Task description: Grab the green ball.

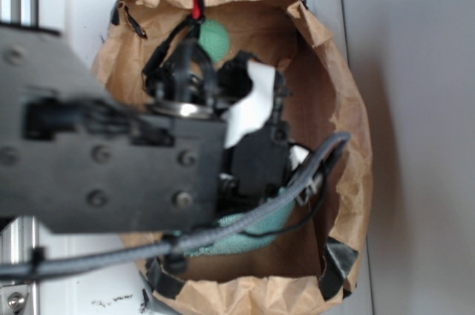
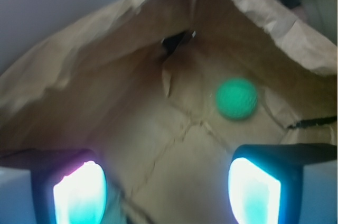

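Claw (image 2: 168,192) spread, green ball (image 2: 236,99) apart, paper bag (image 2: 105,76) walls around.

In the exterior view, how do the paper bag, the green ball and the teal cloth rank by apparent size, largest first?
1. Paper bag, by far the largest.
2. Teal cloth, though the arm hides part of it.
3. Green ball, also partly hidden.
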Tool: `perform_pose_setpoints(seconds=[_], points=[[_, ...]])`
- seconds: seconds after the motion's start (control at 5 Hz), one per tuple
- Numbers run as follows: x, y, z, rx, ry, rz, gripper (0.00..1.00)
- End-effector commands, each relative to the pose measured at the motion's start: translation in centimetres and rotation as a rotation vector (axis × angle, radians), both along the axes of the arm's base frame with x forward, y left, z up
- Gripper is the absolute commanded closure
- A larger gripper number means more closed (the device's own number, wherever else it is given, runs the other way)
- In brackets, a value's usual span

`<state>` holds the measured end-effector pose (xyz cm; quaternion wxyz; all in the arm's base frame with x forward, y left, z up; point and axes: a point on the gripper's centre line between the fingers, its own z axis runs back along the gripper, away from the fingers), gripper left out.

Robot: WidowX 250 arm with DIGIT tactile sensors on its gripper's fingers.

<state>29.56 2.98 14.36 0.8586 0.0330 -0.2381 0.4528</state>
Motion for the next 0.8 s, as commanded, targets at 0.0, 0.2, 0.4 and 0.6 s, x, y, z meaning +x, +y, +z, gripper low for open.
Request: perform_pose_setpoints(seconds=[0.0, 0.2, 0.4, 0.6], points=[[0.15, 3.03, -1.26, 0.073, -0.004, 0.073, 0.0], [0.17, 3.8, -1.82, 0.089, 0.013, 0.095, 0.0], [0.17, 3.8, -1.82, 0.089, 0.013, 0.095, 0.0], [0.17, 3.8, -1.82, 0.089, 0.013, 0.095, 0.0]])
